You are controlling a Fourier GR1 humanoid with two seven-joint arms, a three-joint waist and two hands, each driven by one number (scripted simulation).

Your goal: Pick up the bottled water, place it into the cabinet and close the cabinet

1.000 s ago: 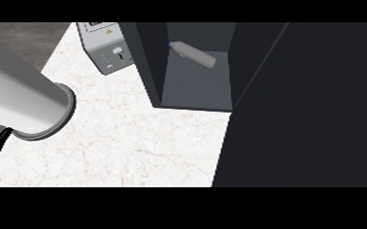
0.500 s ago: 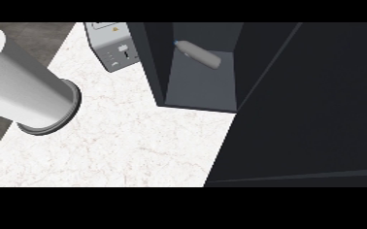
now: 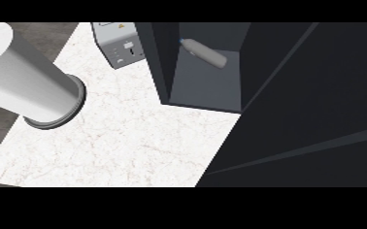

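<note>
the bottled water already lies on its side inside the open cabinet, so watch the door: if you swing it blind (a dark panel fills the right side), it could jam. neither hand shows, only a pale cylinder at left, so i cannot tell their state.

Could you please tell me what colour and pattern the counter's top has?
The counter top is white with faint reddish-grey marble veining, seen in the head view.
</note>
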